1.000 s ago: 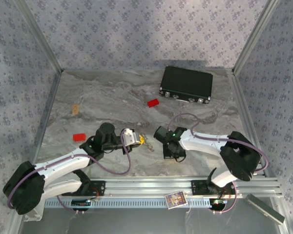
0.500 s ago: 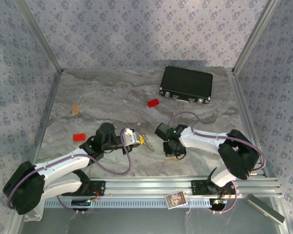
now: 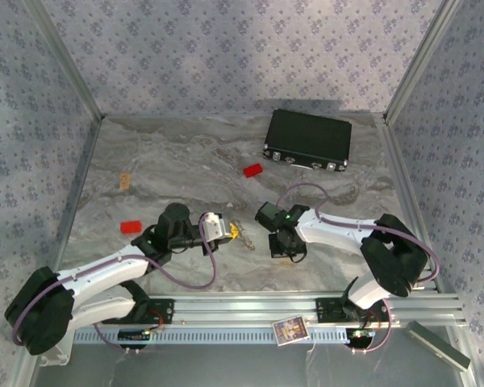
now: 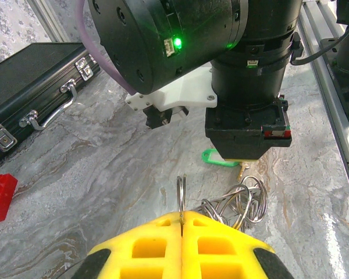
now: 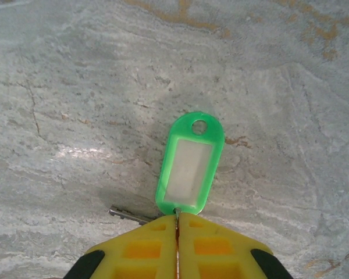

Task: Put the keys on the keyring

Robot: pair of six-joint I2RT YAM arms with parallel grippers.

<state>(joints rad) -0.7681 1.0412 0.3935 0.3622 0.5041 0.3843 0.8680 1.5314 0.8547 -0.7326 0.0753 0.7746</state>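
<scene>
My left gripper [image 4: 181, 214] is shut on the keyring [image 4: 181, 195], a thin silvery hoop that stands edge-on out of the yellow fingertips. A tangle of more silvery rings [image 4: 239, 203] hangs beside it to the right. My right gripper [image 5: 177, 215] is shut on the small metal link at the near end of the green key [image 5: 190, 163]. Its green tag lies flat on the table and its thin metal blade [image 5: 128, 215] pokes out left from under the fingers. In the top view the left gripper [image 3: 231, 234] and right gripper [image 3: 284, 251] stand close together at the table's middle.
A black case [image 3: 308, 139] lies at the back right. A red block [image 3: 252, 170] sits in front of it, and another small red piece [image 3: 131, 226] lies at the left. A small tan piece [image 3: 125, 181] is farther left. The aluminium rail [image 3: 250, 310] runs along the near edge.
The right wrist has shifted slightly left and away from the rail. The left arm and the keyring have not moved.
</scene>
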